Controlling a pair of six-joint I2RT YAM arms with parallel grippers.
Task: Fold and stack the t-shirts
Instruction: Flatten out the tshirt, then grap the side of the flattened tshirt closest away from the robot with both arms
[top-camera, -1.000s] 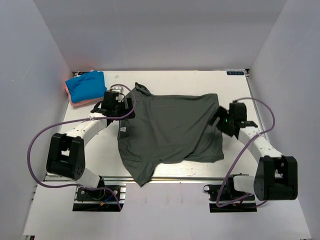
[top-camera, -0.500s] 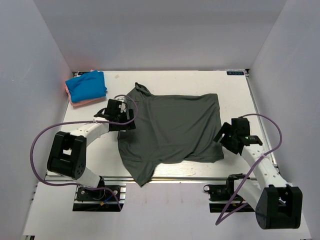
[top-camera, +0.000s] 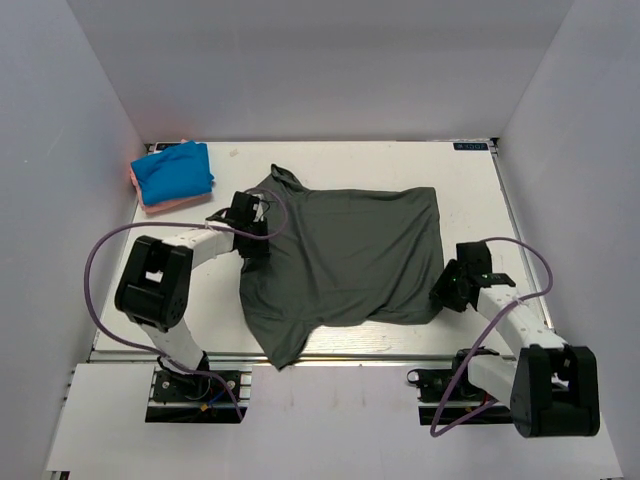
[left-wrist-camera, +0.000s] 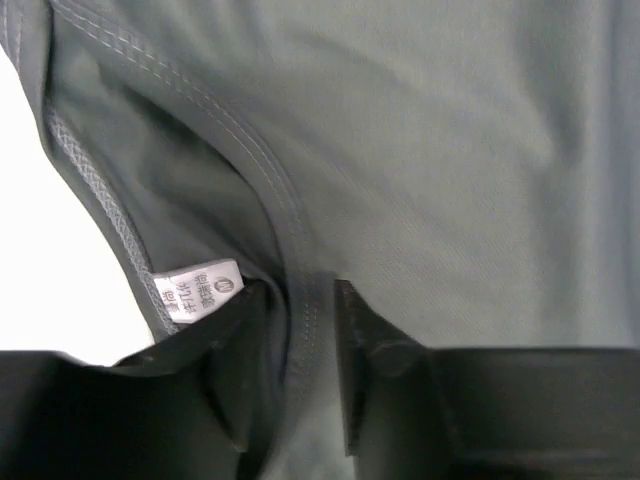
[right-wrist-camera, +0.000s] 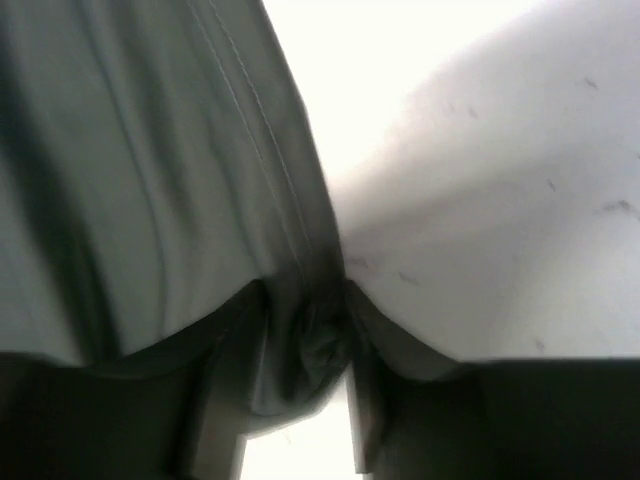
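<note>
Top external view: one dark grey-green t-shirt (top-camera: 345, 255) spread mostly flat at mid-table (top-camera: 400, 165), plain and lightly creased. Long axis left to right: collar (top-camera: 278, 178) toward the far left, hem (top-camera: 441, 255) toward the right. One sleeve (top-camera: 283, 350) drooping past the near table edge.

Far left corner: one bright blue t-shirt (top-camera: 172, 170), folded, lying on one salmon-pink t-shirt (top-camera: 160, 207), also folded, only its edge showing. Well apart from the dark shirt. Three shirts in all.

Left wrist view: left gripper (left-wrist-camera: 295, 300) still closing on the stitched collar band, cloth filling the gap between the fingers (left-wrist-camera: 240, 370). Small white neck label (left-wrist-camera: 195, 290) just beside the left finger, print too small to read.

Right wrist view: right gripper (right-wrist-camera: 305, 300) still closing on the bunched hem edge, bare table just beyond it.

Two grippers counted, one at each end of the dark shirt.
</note>
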